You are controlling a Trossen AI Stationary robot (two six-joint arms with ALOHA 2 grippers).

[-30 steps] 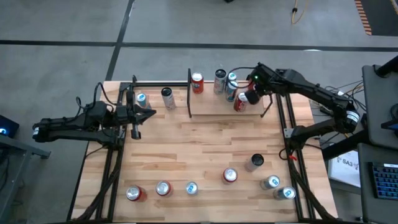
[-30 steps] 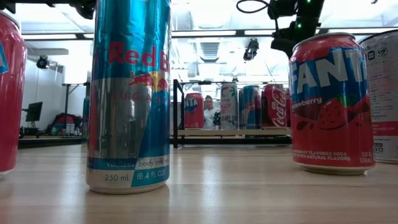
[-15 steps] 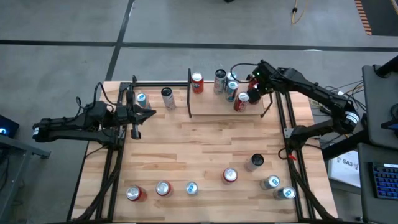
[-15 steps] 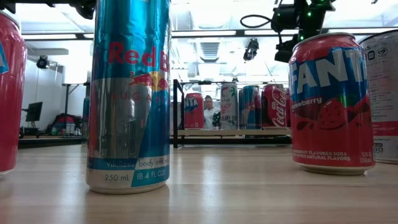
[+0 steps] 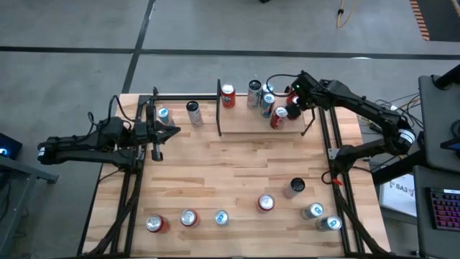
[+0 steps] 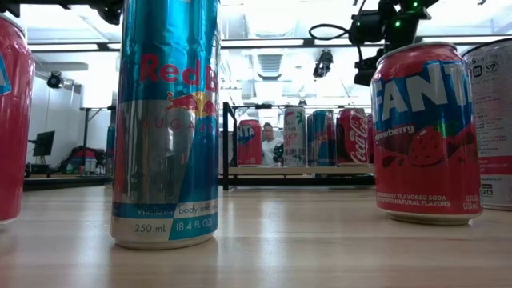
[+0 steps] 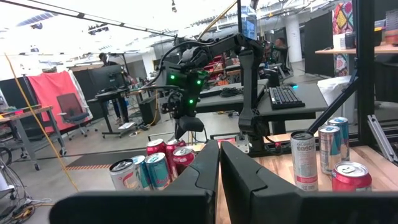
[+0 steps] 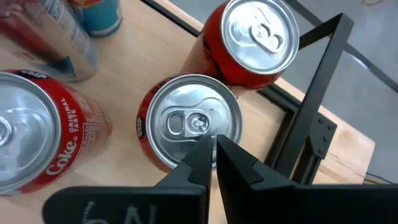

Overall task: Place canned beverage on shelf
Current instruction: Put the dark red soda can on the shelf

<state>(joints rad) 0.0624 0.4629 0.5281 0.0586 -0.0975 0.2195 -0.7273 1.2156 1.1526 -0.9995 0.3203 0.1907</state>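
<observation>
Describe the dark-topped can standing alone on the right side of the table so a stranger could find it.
Start at the wooden table and go to its right half, away from the shelf. The dark-topped can stands there by itself; unlike the red can and silver cans nearby, its top is black.

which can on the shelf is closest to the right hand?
The red can at the shelf's right end, right below the shut right hand. The other shelf cans stand farther left.
</observation>
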